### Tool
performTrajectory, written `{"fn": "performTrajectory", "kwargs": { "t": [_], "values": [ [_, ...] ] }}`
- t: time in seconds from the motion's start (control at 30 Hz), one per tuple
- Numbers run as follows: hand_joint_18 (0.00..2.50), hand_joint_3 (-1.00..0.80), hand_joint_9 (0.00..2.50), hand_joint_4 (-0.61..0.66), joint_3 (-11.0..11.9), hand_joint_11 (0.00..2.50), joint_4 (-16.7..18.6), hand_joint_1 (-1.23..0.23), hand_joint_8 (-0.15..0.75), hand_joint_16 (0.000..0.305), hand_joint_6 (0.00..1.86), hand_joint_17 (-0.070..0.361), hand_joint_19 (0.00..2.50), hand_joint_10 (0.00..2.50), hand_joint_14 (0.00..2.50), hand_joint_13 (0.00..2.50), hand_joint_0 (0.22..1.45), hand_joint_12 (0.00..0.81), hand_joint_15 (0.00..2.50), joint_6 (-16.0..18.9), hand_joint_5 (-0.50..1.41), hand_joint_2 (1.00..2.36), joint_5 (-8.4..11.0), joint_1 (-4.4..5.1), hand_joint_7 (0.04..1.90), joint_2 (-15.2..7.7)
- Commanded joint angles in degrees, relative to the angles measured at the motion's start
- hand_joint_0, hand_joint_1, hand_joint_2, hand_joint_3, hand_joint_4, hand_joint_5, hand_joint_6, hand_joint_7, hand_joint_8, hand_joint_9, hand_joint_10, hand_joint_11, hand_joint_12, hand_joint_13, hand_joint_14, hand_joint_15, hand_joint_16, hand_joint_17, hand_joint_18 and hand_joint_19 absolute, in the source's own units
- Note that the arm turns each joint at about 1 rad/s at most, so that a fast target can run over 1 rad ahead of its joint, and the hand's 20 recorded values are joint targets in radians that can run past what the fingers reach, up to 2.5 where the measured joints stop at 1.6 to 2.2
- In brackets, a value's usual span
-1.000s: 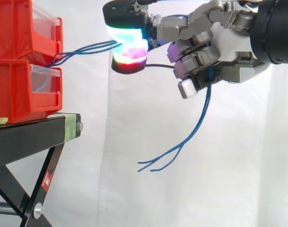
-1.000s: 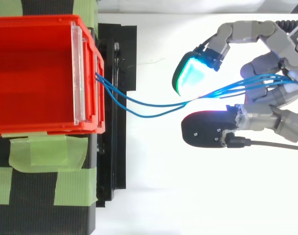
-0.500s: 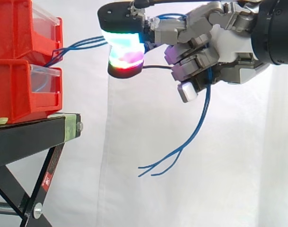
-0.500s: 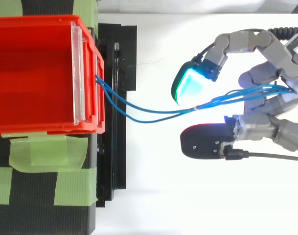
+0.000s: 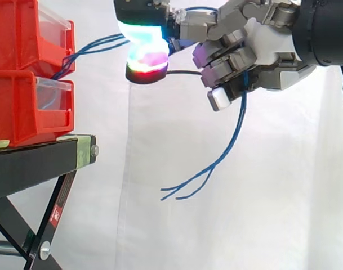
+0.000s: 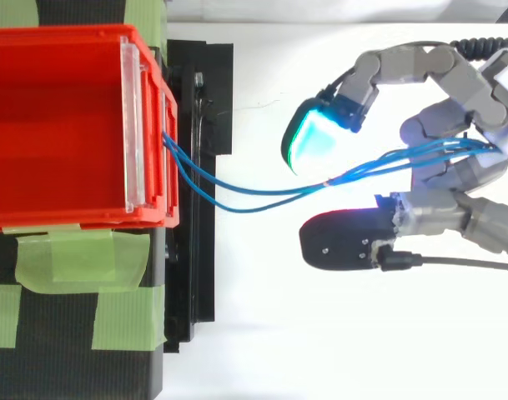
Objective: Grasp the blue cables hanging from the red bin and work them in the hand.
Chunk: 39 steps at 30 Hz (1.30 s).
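Hand [image 5: 266, 46] is sitting higher and a bit closer to the red bin [image 6: 70, 33] than a second ago, fingers curling round the blue cables [image 6: 254, 193]. Cables are sloping up from the bin's front to the hand. Loose ends are hanging below it, tips pointing back toward the bin side.
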Motion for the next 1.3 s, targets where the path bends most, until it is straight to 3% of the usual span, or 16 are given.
{"fn": "performTrajectory", "kwargs": {
  "t": [0.0,0.67,0.83,1.03,1.27],
  "values": [
    [2.50,-0.82,1.71,0.24,0.00,2.50,-0.05,-0.58,0.580,0.210,0.78,0.158,0.77,2.50,2.50,2.10,0.91,0.706,2.15,0.22,-0.06,1.01,0.83,-0.09,1.05,0.00],
    [2.50,-0.99,1.71,0.26,0.00,2.50,-0.14,-0.59,0.580,0.210,0.64,0.158,0.77,2.50,2.50,2.10,0.83,0.706,2.15,0.04,0.06,1.00,1.09,-0.09,1.17,0.00],
    [2.50,-0.77,1.71,0.25,0.00,2.50,-0.22,-0.61,0.580,0.210,0.65,0.158,0.77,2.50,2.50,2.10,0.92,0.706,2.15,0.04,0.08,1.01,1.09,-0.09,1.17,0.00],
    [2.50,-0.66,1.71,0.25,0.00,2.50,-0.22,-0.61,0.580,0.210,0.65,0.158,0.77,2.50,2.50,2.10,0.94,0.706,2.15,0.04,0.07,1.02,1.09,-0.09,1.15,0.00],
    [2.50,-0.50,1.71,0.25,0.09,2.50,-0.22,-0.60,0.580,0.210,0.43,0.158,0.77,2.50,2.50,2.10,0.98,0.706,2.15,0.04,0.10,1.02,1.09,-0.09,1.18,0.00]
  ]
}}
